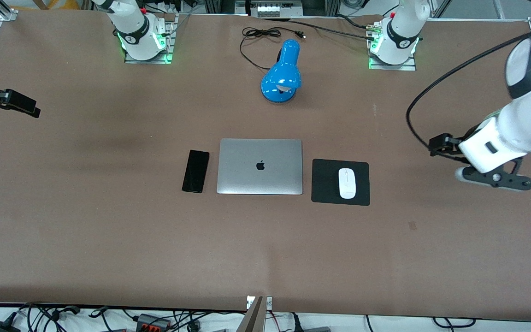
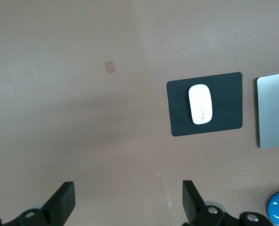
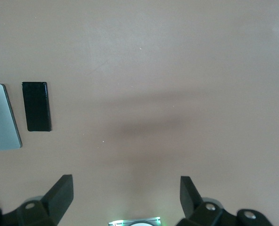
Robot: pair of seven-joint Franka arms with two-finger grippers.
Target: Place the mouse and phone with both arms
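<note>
The white mouse (image 1: 347, 183) lies on a square black mat (image 1: 327, 182), beside a closed silver laptop (image 1: 260, 166) toward the left arm's end. The black phone (image 1: 195, 171) lies flat on the table beside the laptop toward the right arm's end. My left gripper (image 1: 439, 145) hangs over bare table at the left arm's end, open and empty (image 2: 127, 188). Its wrist view shows the mouse (image 2: 200, 103) well away from the fingers. My right gripper (image 1: 16, 103) hangs over bare table at the right arm's end, open and empty (image 3: 125, 186). Its wrist view shows the phone (image 3: 36, 106) apart from it.
A blue desk lamp (image 1: 282, 74) lies farther from the front camera than the laptop, with its black cord (image 1: 256, 34) coiled near the arm bases. The brown table (image 1: 109, 240) spreads wide around the three items.
</note>
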